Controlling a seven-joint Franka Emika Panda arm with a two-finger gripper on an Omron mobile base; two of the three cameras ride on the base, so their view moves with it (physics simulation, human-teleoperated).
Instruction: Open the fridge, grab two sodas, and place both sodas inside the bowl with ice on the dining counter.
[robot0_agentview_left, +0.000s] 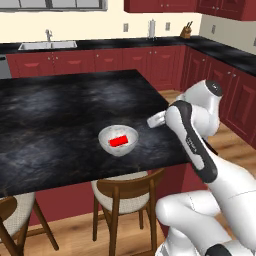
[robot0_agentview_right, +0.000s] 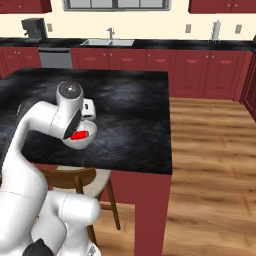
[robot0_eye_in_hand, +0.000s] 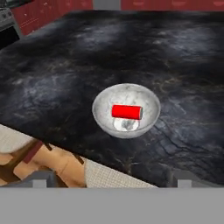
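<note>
**Resting in ice: one soda delivered**

Lying on its side, a red soda (robot0_eye_in_hand: 126, 112) sits in the bowl with ice (robot0_eye_in_hand: 105, 101) near the dining counter (robot0_agentview_left: 55, 110) edge. The gripper (robot0_eye_in_hand: 111, 179) hangs above with jaws wide, empty; a second can possibly hides beneath.

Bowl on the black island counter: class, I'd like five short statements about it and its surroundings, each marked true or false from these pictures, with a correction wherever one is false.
1. One red soda can lies on its side in the bowl. True.
2. The gripper is closed on a can. False: it is open and holds nothing.
3. The bowl sits near the edge of the dining counter above a wooden stool. True.
4. Two cans are in the bowl. False: one shows.
5. The bowl stands on the wall counter with the sink. False: it is on the island.
</note>
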